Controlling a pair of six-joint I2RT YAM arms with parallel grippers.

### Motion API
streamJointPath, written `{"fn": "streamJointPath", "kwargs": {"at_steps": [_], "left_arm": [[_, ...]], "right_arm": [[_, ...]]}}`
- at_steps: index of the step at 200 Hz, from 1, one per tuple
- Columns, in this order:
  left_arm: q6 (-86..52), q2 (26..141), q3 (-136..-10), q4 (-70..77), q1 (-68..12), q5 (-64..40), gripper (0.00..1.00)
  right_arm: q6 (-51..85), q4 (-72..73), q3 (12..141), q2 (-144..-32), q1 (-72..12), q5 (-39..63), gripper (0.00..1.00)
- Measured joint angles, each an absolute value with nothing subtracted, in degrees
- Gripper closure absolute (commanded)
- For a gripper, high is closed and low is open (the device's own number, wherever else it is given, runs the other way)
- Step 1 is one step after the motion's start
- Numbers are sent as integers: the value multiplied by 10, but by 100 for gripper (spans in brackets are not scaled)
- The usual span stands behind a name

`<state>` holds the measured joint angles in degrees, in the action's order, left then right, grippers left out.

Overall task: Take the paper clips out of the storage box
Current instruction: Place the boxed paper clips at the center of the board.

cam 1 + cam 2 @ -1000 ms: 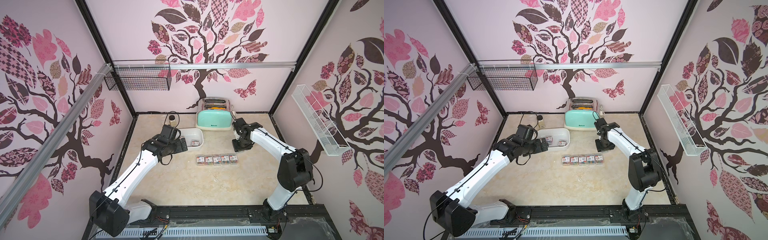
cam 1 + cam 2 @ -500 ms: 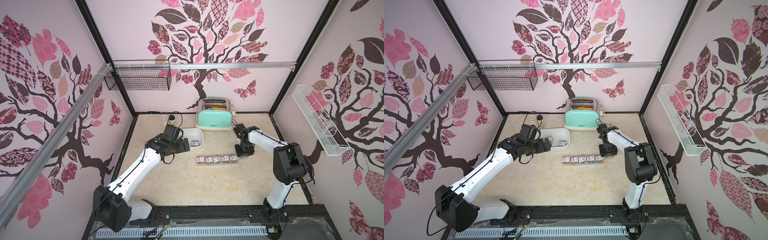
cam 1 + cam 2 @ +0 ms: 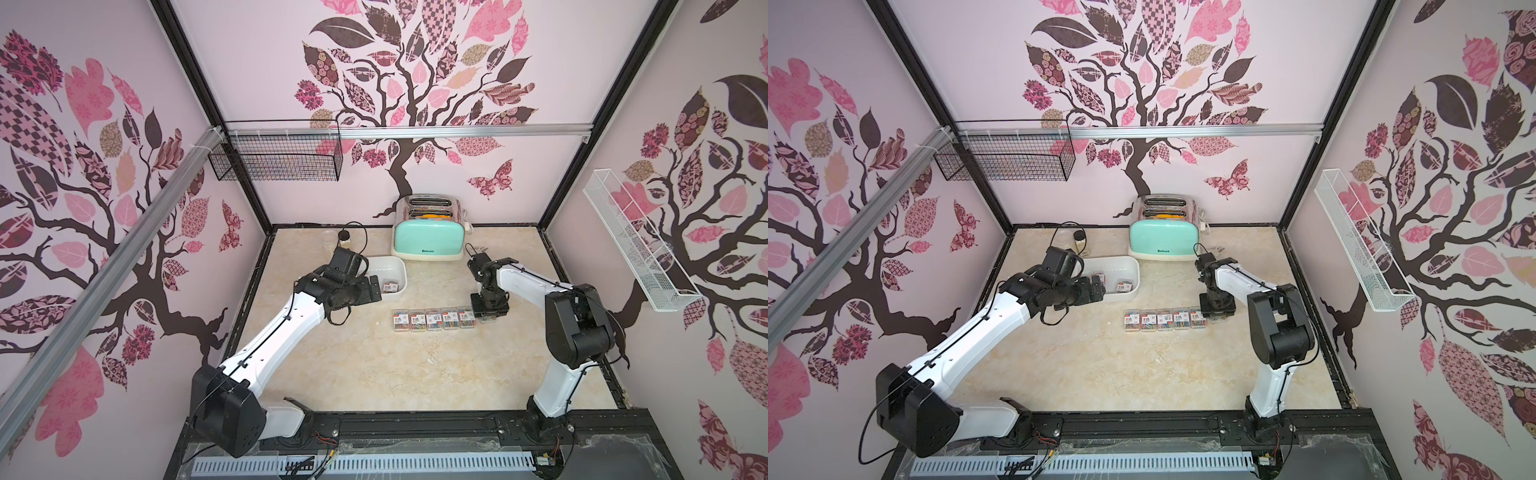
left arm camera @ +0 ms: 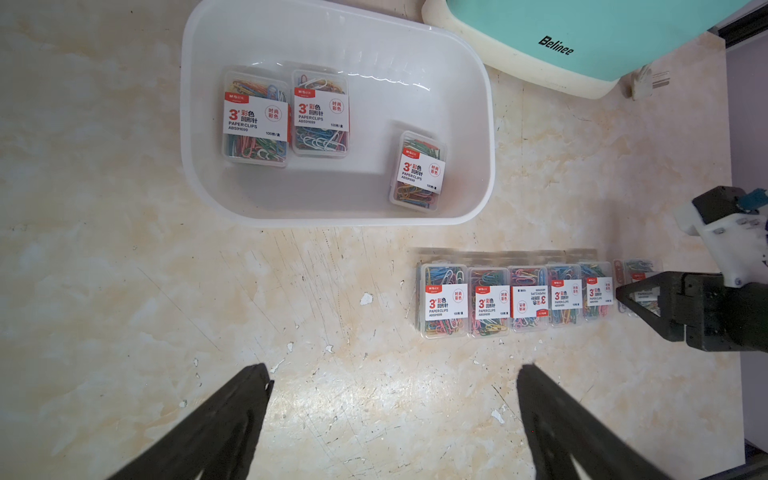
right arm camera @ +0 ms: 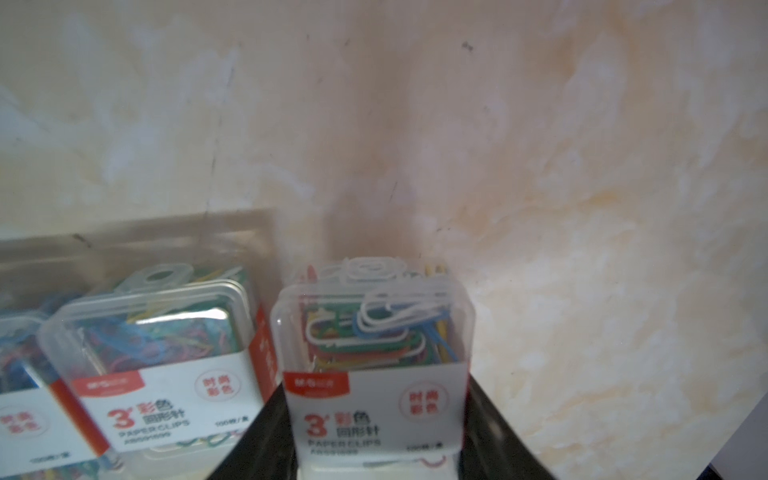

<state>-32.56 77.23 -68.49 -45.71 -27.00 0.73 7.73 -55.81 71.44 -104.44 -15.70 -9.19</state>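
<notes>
Lowered right gripper (image 5: 374,419) clamps paper clips (image 5: 374,332); left gripper (image 4: 392,370) wide open.

Both top views bright, even, sharp, straight lines bowed by wide-angle distortion toward the edges — left wrist view crisp, a glare patch on the bench (image 4: 395,399) and a highlight streak on the storage box (image 4: 374,77) wall — right wrist view dimmer, soft-focus, close-up print blurred.

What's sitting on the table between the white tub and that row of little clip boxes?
Nothing: only bare marbled tabletop separates the storage box from the row of paper clip cases, clearest in the left wrist view.
</notes>
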Motion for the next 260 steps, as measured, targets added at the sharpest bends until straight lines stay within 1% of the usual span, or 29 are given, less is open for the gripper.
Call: {"fn": "streamJointPath", "kwargs": {"at_steps": [25,40,72,113,260], "left_arm": [[-325,778,-689,-456,-270,6,2],[-325,782,-689,-456,-270,5,2],[-324,786,-689,-456,-270,1,2],[-321,787,-690,-455,-270,-2,2],[-319,795,-693,-454,-286,-3,2]], "right_arm": [[77,-555,714,-1044,-153,-92,57],[78,-553,714,-1044,-152,-91,51],[79,-549,714,-1044,-152,-90,49],[81,-548,714,-1044,-152,-87,41],[90,-550,705,-1039,-152,-82,35]]}}
